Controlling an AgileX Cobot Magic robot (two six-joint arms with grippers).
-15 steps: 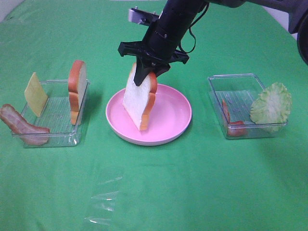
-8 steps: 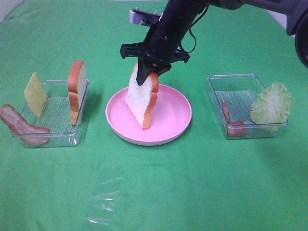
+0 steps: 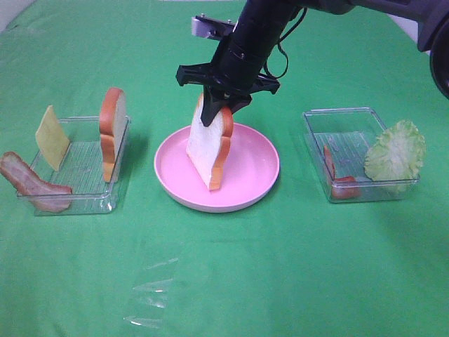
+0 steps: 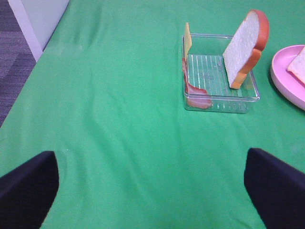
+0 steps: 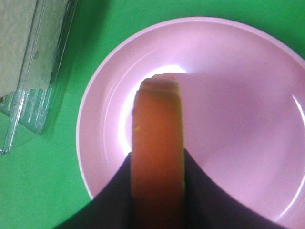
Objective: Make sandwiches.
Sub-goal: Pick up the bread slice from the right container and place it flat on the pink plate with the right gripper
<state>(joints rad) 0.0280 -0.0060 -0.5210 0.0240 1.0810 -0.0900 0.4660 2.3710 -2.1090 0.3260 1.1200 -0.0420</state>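
R arm point(image 3: 261, 31): matte blk, chunky rounded links, dk-grey upper link point(image 3: 393, 12) at far right. Thin blk cable point(image 3: 282, 62) loops off its right side. Small silver-white box point(image 3: 208, 25) w/ dark dots sits on wrist's left. R gripper point(image 3: 210, 116): blk, wide flat crossbar point(image 3: 228, 78) w/ pointed ends, 2 fingers point(image 3: 212, 107) tapering to a wedge; close up, same fingers point(image 5: 112, 202) are smooth, blk, curved-edged. L gripper point(image 4: 151, 186): only 2 blk finger tips point(image 4: 28, 183) show, blunt, rounded, plain. Screws, markings too small to tell.
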